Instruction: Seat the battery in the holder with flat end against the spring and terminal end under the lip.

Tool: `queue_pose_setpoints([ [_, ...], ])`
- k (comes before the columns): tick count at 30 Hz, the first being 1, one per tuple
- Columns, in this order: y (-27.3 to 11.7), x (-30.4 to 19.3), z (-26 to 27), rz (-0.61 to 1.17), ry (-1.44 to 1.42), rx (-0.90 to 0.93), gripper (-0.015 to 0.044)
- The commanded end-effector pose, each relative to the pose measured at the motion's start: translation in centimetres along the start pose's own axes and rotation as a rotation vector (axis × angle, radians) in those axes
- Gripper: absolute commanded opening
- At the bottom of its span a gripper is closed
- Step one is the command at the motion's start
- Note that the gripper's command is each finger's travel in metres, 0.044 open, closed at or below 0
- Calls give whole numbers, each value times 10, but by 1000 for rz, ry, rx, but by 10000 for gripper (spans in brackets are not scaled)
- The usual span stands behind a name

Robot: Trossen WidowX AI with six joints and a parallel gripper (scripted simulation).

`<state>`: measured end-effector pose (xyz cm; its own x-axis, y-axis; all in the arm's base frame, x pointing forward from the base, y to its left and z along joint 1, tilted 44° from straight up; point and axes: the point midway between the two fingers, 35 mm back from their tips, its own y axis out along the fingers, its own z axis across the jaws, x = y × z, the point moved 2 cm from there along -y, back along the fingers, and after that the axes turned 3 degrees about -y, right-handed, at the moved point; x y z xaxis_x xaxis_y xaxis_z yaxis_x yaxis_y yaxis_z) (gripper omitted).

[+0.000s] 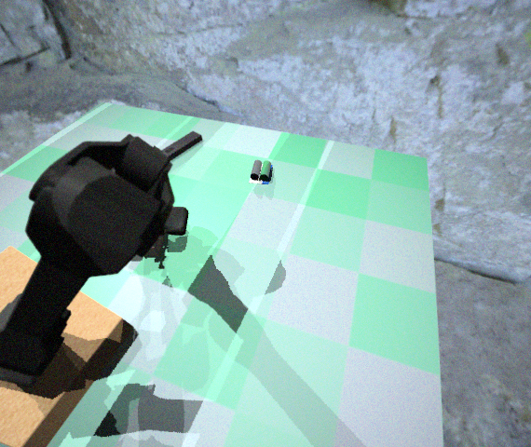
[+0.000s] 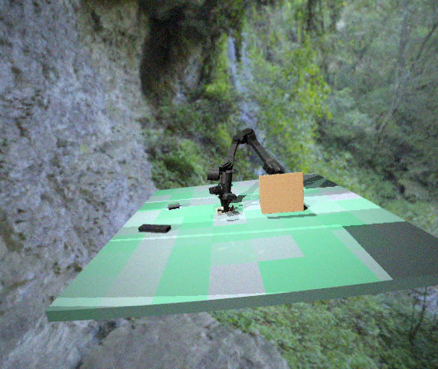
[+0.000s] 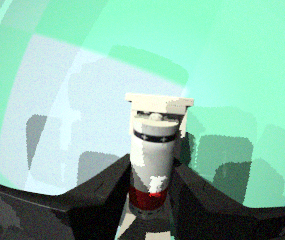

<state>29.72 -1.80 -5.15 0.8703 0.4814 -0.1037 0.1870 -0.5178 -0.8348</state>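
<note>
Okay, going left to right across your exterior view: first up is a black bar point(image 2: 154, 228) point(image 1: 183, 145), lying on the green and grey checked tabletop point(image 2: 131, 274) point(image 1: 396, 312). A bit farther back you've got a pair of small cylinders point(image 2: 174, 206) point(image 1: 261, 170) — from the top, one's dark grey and the other's green, lying side by side.

Next is your black arm point(image 2: 245, 136) point(image 1: 106, 211), bent over with the pincer point(image 2: 225, 210) point(image 3: 150, 162) pointing down at the cream holder point(image 2: 218, 211) point(image 3: 159, 98). The pincer's pretty narrow and it's got hold of the battery point(image 3: 153, 155), one finger on each side. In your wrist view that's the white cylinder with a black band by the terminal end and a red one at the other end. It's over the holder, terminal end toward the end wall — but I can't tell you if it's flat or tucked under the lip, and the spring end's too murky to call.

Last on the right is your orange block point(image 2: 281, 193) point(image 1: 97, 319), with the arm's foot on top.
</note>
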Motion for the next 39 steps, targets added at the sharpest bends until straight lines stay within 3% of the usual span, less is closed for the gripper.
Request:
queue_pose_setpoints([
  [1,4,-6,4,48,-5,10,86],
  [39,4,1,-4,238,10,33,86],
])
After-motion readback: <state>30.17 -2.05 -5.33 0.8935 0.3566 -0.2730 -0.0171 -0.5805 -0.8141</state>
